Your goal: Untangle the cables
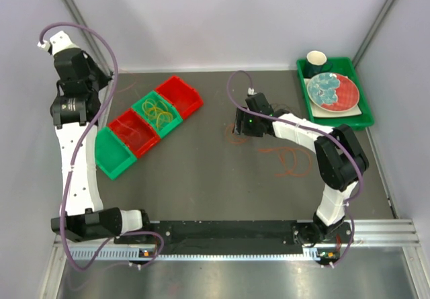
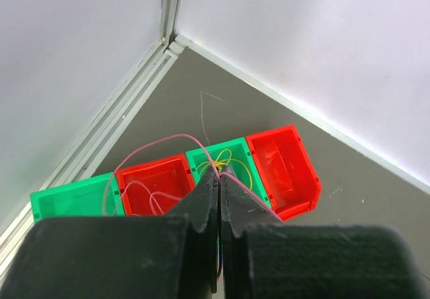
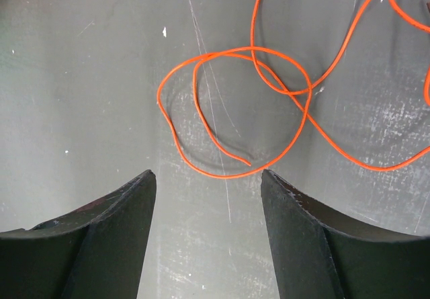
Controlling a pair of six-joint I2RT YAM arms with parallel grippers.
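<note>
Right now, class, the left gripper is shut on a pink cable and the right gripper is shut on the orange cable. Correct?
No. The right gripper is open, its jaws apart over the orange cable, as the right wrist view shows. The left gripper is shut on the pink cable.

Row of bins (image 1: pixel 148 125) at left centre of the table (image 1: pixel 201 185), coiled cables (image 1: pixel 159 113) in one bin, loose cables (image 1: pixel 290 161) right of centre, tray (image 1: pixel 339 120) at upper right holding plate (image 1: pixel 332 91), cup (image 1: pixel 317 60) behind it
</note>
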